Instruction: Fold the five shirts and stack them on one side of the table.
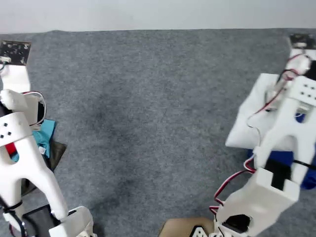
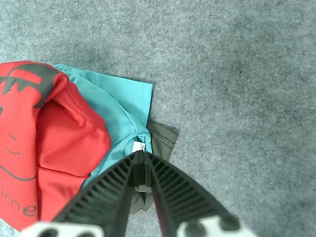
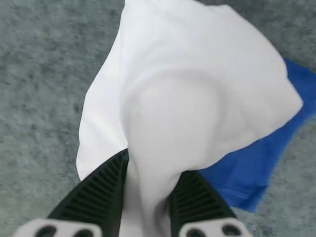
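Note:
In the left wrist view a red shirt (image 2: 54, 148) with dark print lies over a teal shirt (image 2: 116, 106), and an olive shirt (image 2: 163, 140) pokes out beneath. My left gripper (image 2: 141, 155) is shut, its tips empty and well above the pile. From above, this pile (image 1: 45, 132) sits at the table's left edge under one arm. At the right, a white shirt (image 3: 187, 89) lies on a blue shirt (image 3: 252, 173). My right gripper (image 3: 150, 165) is shut on a raised fold of the white shirt (image 1: 252, 118).
The grey felt table top (image 1: 148, 123) is open across the middle and back. A brown cardboard piece (image 1: 180, 227) shows at the front edge between the arm bases. The blue shirt (image 1: 276, 158) lies close to the right edge.

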